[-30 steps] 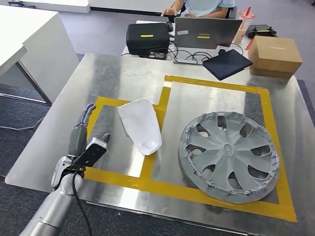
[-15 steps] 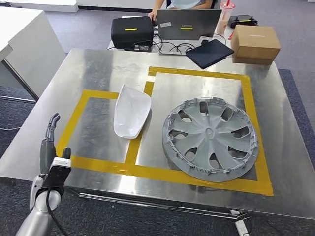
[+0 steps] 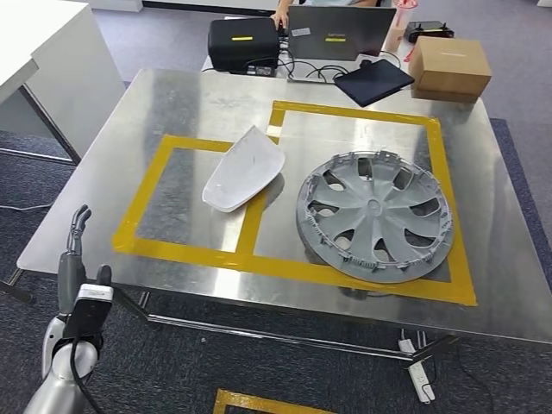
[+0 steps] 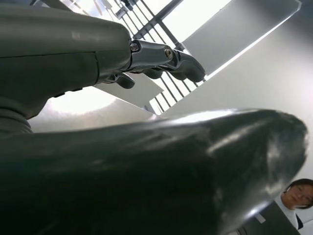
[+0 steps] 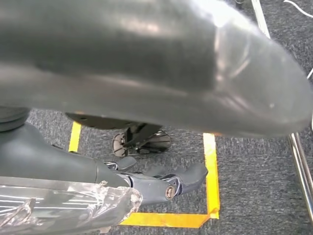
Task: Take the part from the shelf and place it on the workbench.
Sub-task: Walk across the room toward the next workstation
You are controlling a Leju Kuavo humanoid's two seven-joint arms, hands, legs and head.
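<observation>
Two things lie on the metal workbench (image 3: 195, 108), inside boxes of yellow tape (image 3: 296, 269): a white part (image 3: 242, 170) and a grey wheel cover (image 3: 374, 214). The white part rests flat across the tape line between the two boxes, just beside the wheel cover and well away from every table edge. Bare metal runs all around the tape, widest on the left side. The left hand (image 3: 77, 272) hangs in front of the table's near left corner, over the carpet, with fingers apart and nothing in them. The right hand (image 5: 162, 183) points forward over the floor, fingers loosely spread, holding nothing. A black case (image 3: 242, 43), a laptop (image 3: 338, 33) and a brown box (image 3: 450, 66) sit behind the far edge. Their labels are too small to read.
</observation>
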